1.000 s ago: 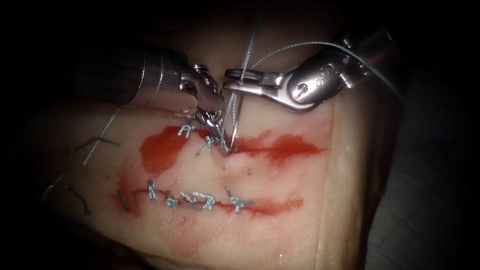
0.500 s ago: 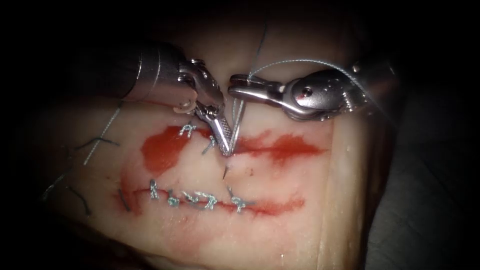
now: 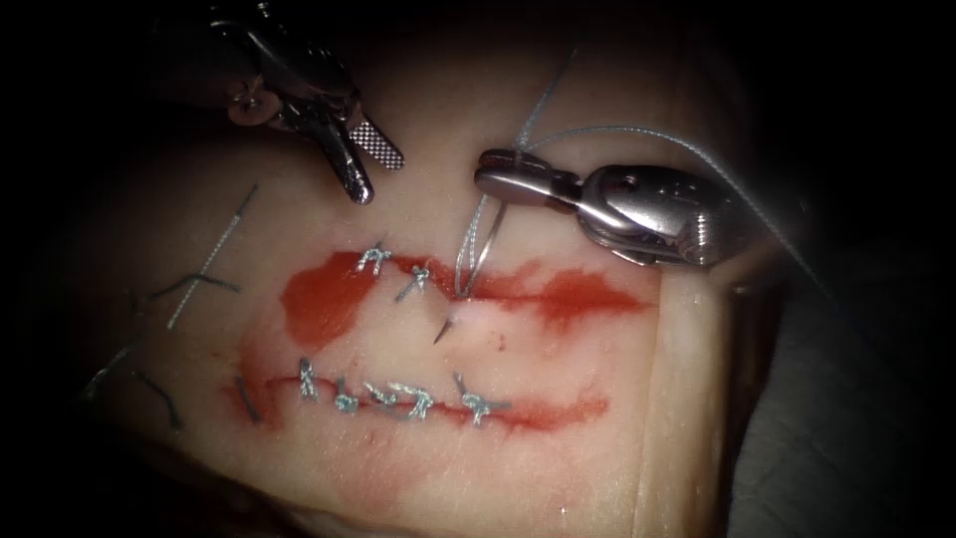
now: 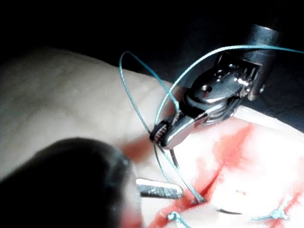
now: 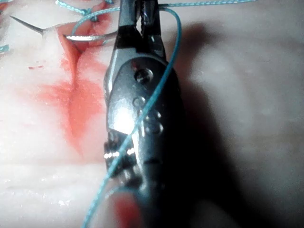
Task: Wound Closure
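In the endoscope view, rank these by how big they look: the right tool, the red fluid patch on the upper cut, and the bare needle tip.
1. Red fluid patch, widest.
2. Right tool, gripping the needle's rear end; nearness may enlarge it.
3. Needle tip, poking from the tissue.

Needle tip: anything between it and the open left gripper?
A knotted stitch and the upper cut. The left gripper hangs open above the tissue, holding nothing. The needle, held by the right gripper, passes through the cut; its tip pokes out exposed.
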{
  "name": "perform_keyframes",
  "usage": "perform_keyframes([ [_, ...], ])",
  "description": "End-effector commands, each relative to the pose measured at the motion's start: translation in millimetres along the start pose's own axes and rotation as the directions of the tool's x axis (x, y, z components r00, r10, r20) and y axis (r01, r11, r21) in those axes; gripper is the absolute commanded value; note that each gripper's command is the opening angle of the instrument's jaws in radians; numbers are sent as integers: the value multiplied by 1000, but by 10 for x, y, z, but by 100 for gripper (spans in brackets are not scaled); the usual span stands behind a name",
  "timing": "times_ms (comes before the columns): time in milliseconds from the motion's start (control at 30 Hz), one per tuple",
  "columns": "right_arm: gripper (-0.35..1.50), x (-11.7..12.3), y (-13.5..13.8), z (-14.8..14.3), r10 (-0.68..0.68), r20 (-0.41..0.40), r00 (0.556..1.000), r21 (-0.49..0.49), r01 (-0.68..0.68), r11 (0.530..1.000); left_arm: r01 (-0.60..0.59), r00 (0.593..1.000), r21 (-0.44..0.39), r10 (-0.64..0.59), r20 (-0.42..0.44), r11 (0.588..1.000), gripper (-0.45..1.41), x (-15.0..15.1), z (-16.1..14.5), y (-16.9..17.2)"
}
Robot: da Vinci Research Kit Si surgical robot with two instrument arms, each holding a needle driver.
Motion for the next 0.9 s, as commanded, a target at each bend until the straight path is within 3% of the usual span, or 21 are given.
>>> perform_keyframes([
  [33,-35,5,5,10,40,0,999,-3,-40,999,-81,997,-27,81,12,996,-13,4,5,0],
  [67,-35,5,5,10,57,0,998,-3,-57,998,-148,988,-60,150,27,987,-18,7,8,-5],
  [133,-35,6,5,10,121,1,993,-3,-121,993,-293,949,-91,301,95,952,9,13,16,-19],
  [200,-35,8,5,10,165,2,986,-5,-165,986,-393,899,-132,410,154,910,4,26,23,-35],
  [267,-35,9,5,12,193,-2,981,-17,-193,981,-569,772,-249,613,165,784,22,40,36,-52],
  [300,-35,11,6,13,231,-9,973,-34,-231,972,-686,644,-335,753,135,646,22,50,51,-65],
  [367,-35,13,7,14,252,-13,968,-42,-252,967,-730,586,-352,801,117,586,22,56,63,-71],
  [467,-35,16,9,17,289,-13,957,-60,-289,955,-804,504,-311,858,96,507,24,58,75,-72],
  [567,-35,19,12,19,327,0,945,-71,-326,943,-892,353,-277,933,65,357,46,55,82,-66],
  [667,-35,21,13,22,336,9,942,-73,-335,940,-911,294,-290,955,36,292,51,46,88,-58],
  [833,-35,24,15,23,345,7,939,-82,-343,936,-901,295,-331,956,4,280,54,37,95,-47],
  [900,-35,24,15,24,344,7,939,-82,-343,936,-897,295,-343,956,2,278,47,35,98,-40],
])
